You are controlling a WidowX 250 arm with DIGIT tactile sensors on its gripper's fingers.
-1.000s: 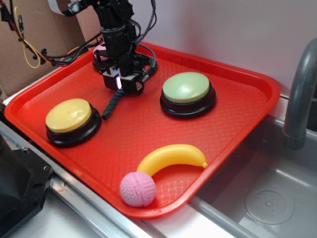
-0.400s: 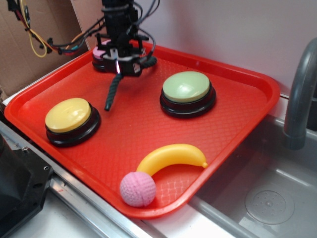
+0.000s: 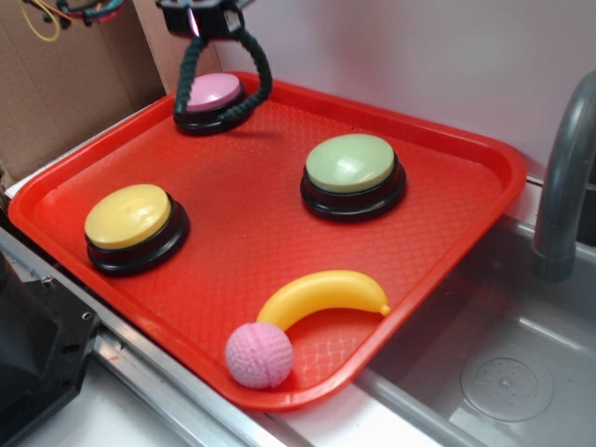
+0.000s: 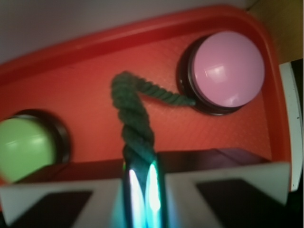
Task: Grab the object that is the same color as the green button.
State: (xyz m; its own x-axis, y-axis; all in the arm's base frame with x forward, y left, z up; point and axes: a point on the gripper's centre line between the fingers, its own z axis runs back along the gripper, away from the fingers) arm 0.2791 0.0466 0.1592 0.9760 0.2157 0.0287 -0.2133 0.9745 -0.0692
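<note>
At the top left of the exterior view the gripper point(image 3: 200, 20) is clamped tight on the dark green rope point(image 3: 244, 88), which hangs looped over the pink button point(image 3: 211, 91) near the red tray point(image 3: 279, 233)'s far rim. The green button point(image 3: 350, 164) sits center-right. Open tray floor lies between the 3 buttons; a grey sink point(image 3: 503, 363) adjoins at lower right.

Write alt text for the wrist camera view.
Gripper fingers pinch a dark green rope hanging over a red tray, its far end curling toward the pink button; the green button sits at left.
</note>
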